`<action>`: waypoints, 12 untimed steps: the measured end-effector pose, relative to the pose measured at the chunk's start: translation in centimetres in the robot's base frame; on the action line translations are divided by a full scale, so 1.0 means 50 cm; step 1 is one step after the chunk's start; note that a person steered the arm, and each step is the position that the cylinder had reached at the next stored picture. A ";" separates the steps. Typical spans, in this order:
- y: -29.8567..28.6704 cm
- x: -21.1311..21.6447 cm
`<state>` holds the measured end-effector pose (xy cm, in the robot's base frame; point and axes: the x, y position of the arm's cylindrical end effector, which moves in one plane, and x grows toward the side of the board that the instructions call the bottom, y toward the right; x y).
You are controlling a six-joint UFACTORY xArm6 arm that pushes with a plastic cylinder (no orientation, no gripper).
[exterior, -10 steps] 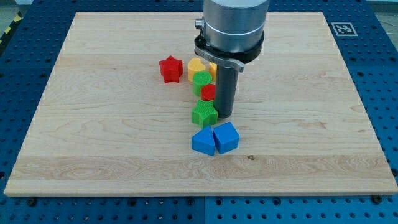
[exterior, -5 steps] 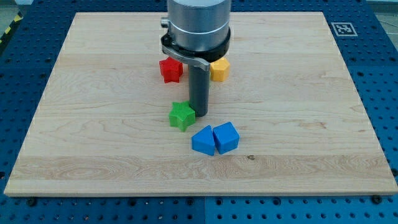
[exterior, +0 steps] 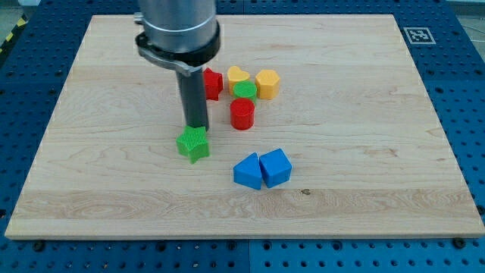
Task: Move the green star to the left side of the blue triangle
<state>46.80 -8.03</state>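
The green star (exterior: 193, 144) lies on the wooden board, left of and slightly above the blue triangle (exterior: 247, 172). A blue block (exterior: 276, 167) touches the triangle's right side. My tip (exterior: 197, 127) stands right at the star's upper edge, touching it or nearly so. A gap of bare board separates the star from the triangle.
A cluster sits above the blue blocks: a red star (exterior: 212, 83) partly hidden behind my rod, a yellow heart (exterior: 238, 76), a yellow block (exterior: 267, 83), a green cylinder (exterior: 244, 91) and a red cylinder (exterior: 242, 114). The board's edge (exterior: 242, 233) runs along the view's bottom.
My rod has swept to the view's left, pushing the green star leftward from just above the blue triangle. The cluster it hid now shows.
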 end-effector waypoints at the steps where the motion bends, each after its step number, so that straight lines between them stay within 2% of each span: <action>1: -0.015 0.000; 11: 0.030 0.076; 12: -0.010 0.076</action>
<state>50.62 -8.51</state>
